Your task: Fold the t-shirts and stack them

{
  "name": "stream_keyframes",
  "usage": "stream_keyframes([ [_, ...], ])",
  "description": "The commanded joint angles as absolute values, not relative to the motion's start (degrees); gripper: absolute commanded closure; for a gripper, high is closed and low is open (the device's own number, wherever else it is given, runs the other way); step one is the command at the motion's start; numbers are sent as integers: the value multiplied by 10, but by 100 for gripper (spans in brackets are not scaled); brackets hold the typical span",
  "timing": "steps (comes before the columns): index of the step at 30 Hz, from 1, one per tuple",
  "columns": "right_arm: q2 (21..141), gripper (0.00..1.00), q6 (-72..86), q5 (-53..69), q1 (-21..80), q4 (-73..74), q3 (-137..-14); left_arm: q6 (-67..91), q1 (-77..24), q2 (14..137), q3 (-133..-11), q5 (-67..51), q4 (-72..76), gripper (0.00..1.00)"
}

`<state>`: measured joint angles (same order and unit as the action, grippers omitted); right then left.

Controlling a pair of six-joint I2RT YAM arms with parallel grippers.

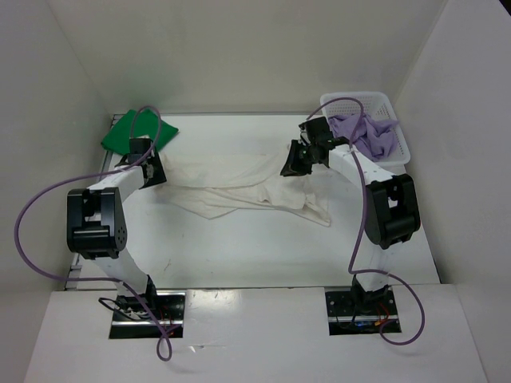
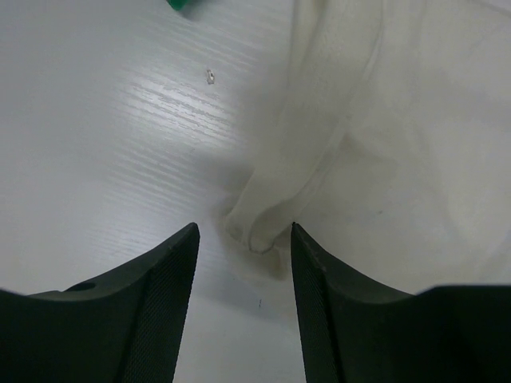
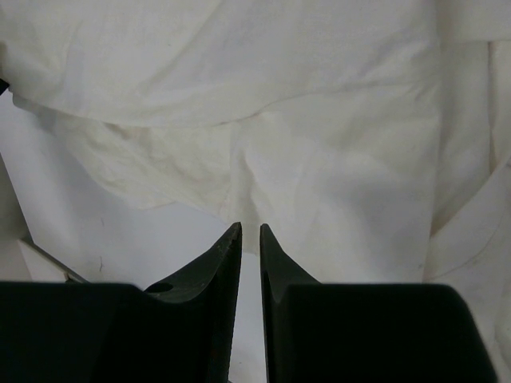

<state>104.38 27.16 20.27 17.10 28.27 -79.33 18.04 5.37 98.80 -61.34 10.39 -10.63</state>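
white plastic mesh basket [image 1: 382,101] stands at far rt corner of the white table [image 1: 239,247]. plain white walls [image 1: 239,56] close the table at back, left & rt. a tiny pale speck [image 2: 210,76] lies on the tabletop, seen from left wrist cam.

Only a corner of the green shirt [image 2: 182,4] shows in the left wrist view, cut by the picture's top edge, and a speck [image 2: 211,76] on the table [image 2: 96,144] is too small to identify. The cream shirt [image 3: 319,144] overruns both wrist views. The basket [image 1: 371,96] hides part of the purple shirt [image 1: 371,136]. Whether the right gripper [image 3: 250,227] pinches cloth is unclear.
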Motion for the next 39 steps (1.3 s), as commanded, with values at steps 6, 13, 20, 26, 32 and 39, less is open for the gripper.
stream_keyframes([
  [6,1034,80,269,221,172,254,-786,166,54,997,-642,125,-79,51],
  [13,1034,80,269,221,172,254,-780,161,54,1011,-659,137,-74,69],
  [20,1000,62,269,207,172,254,-755,156,54,1011,-654,137,-74,79],
  [26,965,50,280,168,172,273,-692,175,54,986,-654,129,-84,92],
  [32,895,50,306,135,152,288,-614,208,54,938,-654,92,-103,100],
  [39,825,50,340,97,152,315,-568,248,54,920,-664,11,-127,100],
])
